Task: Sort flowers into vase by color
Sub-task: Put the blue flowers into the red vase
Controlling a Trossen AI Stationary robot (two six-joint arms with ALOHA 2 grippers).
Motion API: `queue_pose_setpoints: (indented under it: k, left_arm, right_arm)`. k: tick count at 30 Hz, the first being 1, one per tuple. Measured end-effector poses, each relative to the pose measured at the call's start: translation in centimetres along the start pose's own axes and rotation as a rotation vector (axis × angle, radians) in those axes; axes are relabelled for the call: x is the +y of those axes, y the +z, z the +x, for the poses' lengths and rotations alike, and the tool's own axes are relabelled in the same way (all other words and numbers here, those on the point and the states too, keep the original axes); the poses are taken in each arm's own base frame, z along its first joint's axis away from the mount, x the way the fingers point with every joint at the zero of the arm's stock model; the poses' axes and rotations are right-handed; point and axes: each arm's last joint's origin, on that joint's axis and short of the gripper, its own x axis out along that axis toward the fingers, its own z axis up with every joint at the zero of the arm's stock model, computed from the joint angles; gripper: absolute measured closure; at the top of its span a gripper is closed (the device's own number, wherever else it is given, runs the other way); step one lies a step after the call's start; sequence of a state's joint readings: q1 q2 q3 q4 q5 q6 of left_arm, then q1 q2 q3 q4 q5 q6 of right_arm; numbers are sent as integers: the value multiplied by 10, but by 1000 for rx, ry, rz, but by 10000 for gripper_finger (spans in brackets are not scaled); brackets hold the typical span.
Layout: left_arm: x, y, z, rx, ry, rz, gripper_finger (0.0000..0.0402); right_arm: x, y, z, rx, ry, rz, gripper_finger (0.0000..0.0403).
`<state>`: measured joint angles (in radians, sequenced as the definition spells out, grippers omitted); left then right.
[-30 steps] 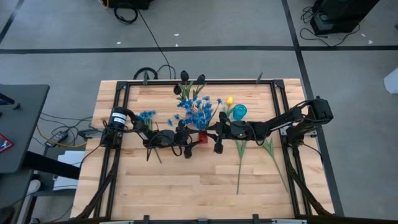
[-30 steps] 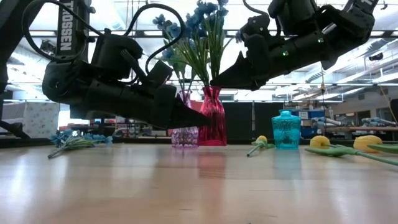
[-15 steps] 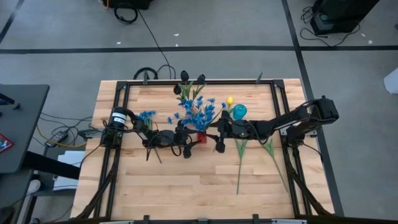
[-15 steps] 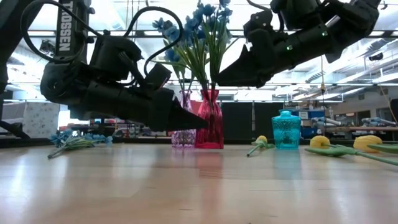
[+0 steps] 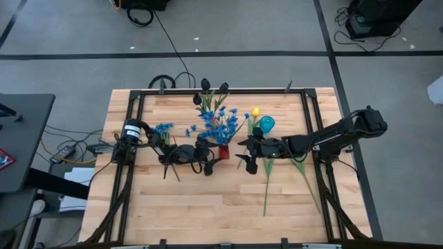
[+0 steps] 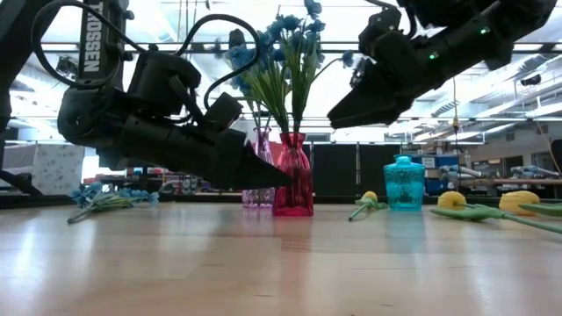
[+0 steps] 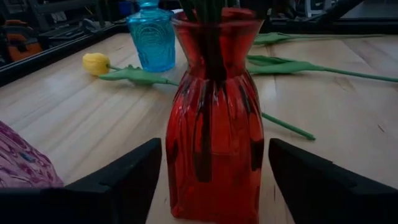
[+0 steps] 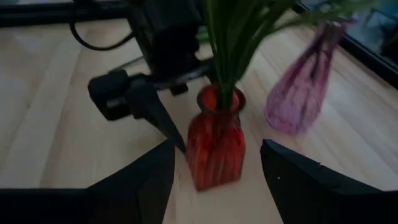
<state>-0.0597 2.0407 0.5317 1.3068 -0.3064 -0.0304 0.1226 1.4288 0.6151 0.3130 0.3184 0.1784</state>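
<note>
A red glass vase stands on the table and holds a bunch of blue flowers by their stems. My left gripper is open, low over the table. Its fingers stand on either side of the red vase's body, with a narrow gap on each side. It also shows in the high view. My right gripper is open and empty, above and to the right of the vase, pointing at it. A purple vase behind holds dark tulips.
A teal vase stands right of the red one, with a yellow tulip lying beside it. More yellow tulips on long stems lie at the right. A blue bunch lies at the left. The near half of the table is bare wood.
My right gripper has drawn back from the blue flowers toward the table's right edge. The red vase with its flowers has been lowered onto the table. My left gripper has opened wider.
</note>
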Motion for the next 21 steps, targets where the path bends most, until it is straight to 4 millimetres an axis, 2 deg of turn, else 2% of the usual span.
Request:
queue_pose_setpoints:
  k: [4, 11, 16, 21]
  left_arm:
    - [4, 6, -11, -6, 26, -3, 73]
    - [7, 18, -54, 33, 15, -127, 70]
    - [-15, 21, -76, 161, -95, -152, 83]
    - [-42, 30, -82, 323, -153, -154, 99]
  right_arm:
    - [5, 0, -12, 26, -19, 26, 157]
    - [14, 4, -29, 7, -24, 29, 158]
    - [23, -1, -31, 22, -18, -1, 158]
    - [24, -19, -27, 41, -10, -22, 158]
